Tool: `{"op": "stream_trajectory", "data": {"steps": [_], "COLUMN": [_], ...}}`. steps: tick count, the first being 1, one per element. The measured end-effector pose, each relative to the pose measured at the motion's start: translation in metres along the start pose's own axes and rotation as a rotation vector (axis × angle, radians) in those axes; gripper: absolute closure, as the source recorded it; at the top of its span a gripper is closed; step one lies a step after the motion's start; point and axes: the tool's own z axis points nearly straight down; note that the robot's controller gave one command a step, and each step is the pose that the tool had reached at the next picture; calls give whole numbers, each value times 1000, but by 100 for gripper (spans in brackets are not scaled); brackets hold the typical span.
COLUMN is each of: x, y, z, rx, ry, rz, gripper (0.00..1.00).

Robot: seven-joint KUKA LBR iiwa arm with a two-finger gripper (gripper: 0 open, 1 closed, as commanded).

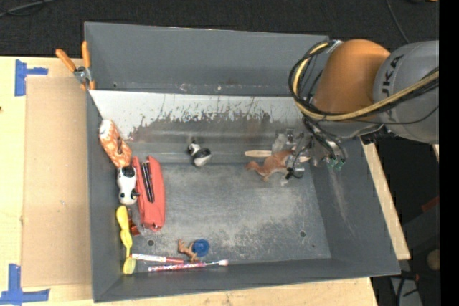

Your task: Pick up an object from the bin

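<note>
My gripper (295,163) is low in the right back part of the bin, under the orange wrist cover. Right at its left side lies a small brown toy animal (266,168), touching or nearly touching it. A pale wooden stick (257,153) lies just behind the toy, pointing left. Whether the toy is gripped is hidden. Farther left, a small black-and-white rounded thing (199,153) rests near the back wall.
Along the left wall lie an orange patterned toy (113,143), a black-and-white figure (128,187), a red flat case (151,194) and a yellow piece (125,228). Pens (179,263) and a blue cap (201,248) lie at the front.
</note>
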Motion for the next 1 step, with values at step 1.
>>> {"op": "stream_trajectory", "data": {"steps": [1], "x": [0], "y": [0], "z": [-21], "rx": [0], "ry": [0], "rz": [-1], "gripper": [100]}}
